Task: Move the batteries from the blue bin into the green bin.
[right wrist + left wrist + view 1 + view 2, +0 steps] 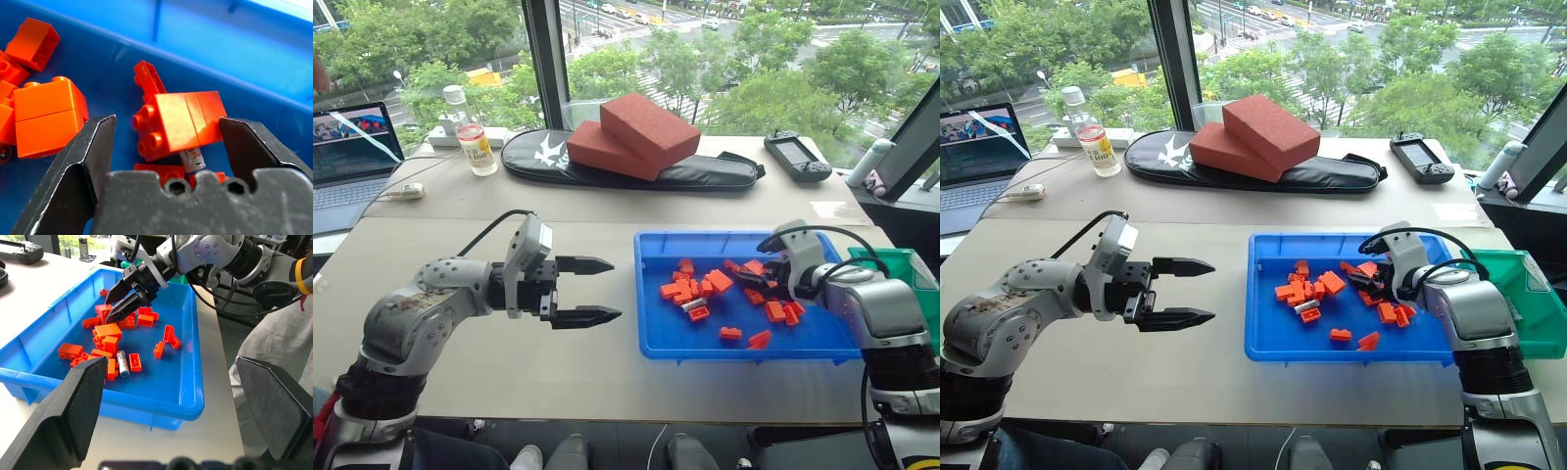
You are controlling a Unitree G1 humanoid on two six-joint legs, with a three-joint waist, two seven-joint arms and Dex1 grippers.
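Note:
The blue bin point(734, 353) sits on the table right of centre and holds several orange blocks. One silvery battery point(693, 305) lies among the blocks in the bin's left half. A second battery's end point(191, 157) peeks out from under an orange block point(181, 125). My right gripper point(756, 279) is low inside the bin's right part, open, its fingers either side of that block. My left gripper point(615, 290) hovers open over bare table, left of the bin, pointing toward it. The green bin point(901, 266) stands just right of the blue bin.
Two red foam bricks point(636, 137) rest on a black bag point(705, 174) at the table's back. A laptop point(352, 147) and a bottle point(477, 149) stand back left. A handheld controller point(797, 157) lies back right. The table's front edge runs close below the blue bin.

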